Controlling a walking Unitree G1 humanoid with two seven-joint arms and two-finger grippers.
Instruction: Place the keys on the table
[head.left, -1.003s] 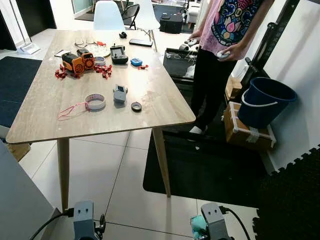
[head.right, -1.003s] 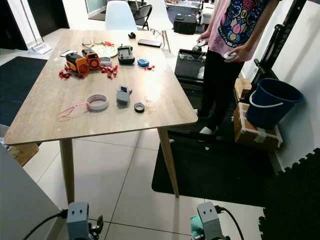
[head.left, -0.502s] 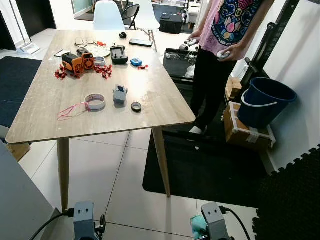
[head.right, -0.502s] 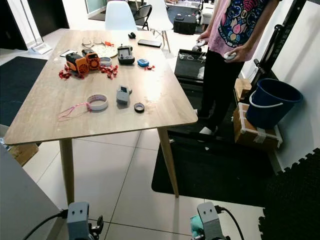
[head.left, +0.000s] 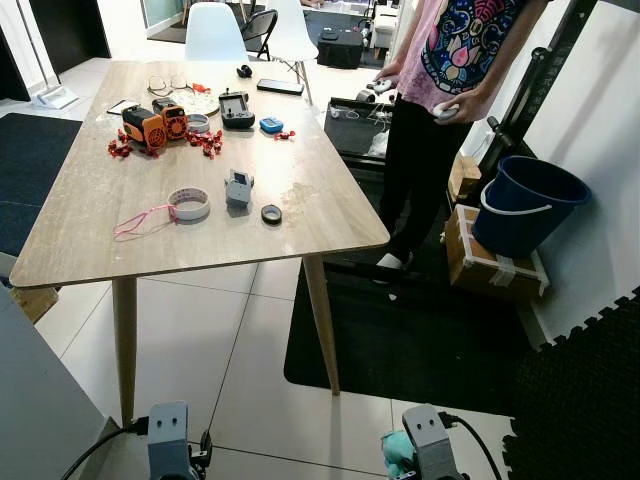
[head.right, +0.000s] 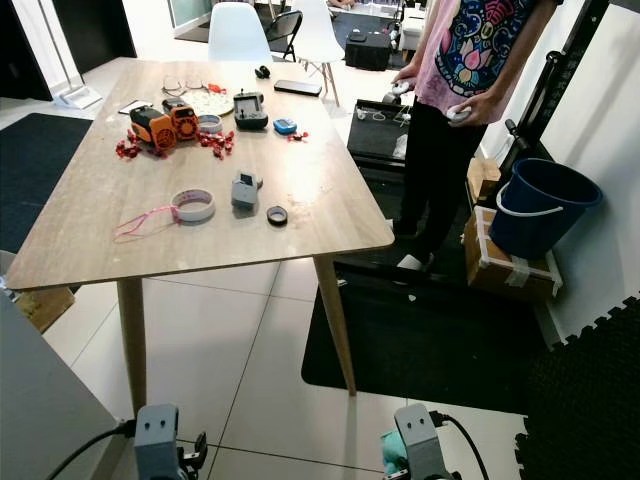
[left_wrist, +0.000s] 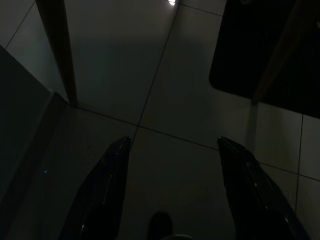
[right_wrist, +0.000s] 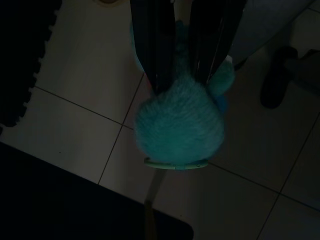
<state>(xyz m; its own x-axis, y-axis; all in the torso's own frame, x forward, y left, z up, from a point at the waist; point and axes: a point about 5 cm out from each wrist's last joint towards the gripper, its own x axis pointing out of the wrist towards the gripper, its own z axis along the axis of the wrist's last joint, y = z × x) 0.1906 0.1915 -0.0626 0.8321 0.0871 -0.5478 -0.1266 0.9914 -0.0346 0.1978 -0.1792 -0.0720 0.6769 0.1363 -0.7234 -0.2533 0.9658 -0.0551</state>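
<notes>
The keys hang from a fluffy teal pom-pom keychain (right_wrist: 180, 125) with a pale ring under it. My right gripper (right_wrist: 182, 82) is shut on the pom-pom, low over the tiled floor by my right side; its teal fluff also peeks out beside my right wrist (head.left: 398, 452). The wooden table (head.left: 90, 210) stands ahead of me, its near edge well above and beyond both grippers. Hanging idle over bare floor tiles near a table leg, my left gripper (left_wrist: 172, 142) is open and holds nothing.
The table carries a tape roll (head.left: 189, 203), a small grey device (head.left: 238, 187), an orange tool (head.left: 150, 122) and several small items. A person (head.left: 440, 90) stands at its right side. A blue bucket (head.left: 525, 205), a cardboard box (head.left: 490, 265) and a black mat (head.left: 400, 340) are on the right.
The head view has drifted very slightly; nothing among the things or grippers has visibly moved.
</notes>
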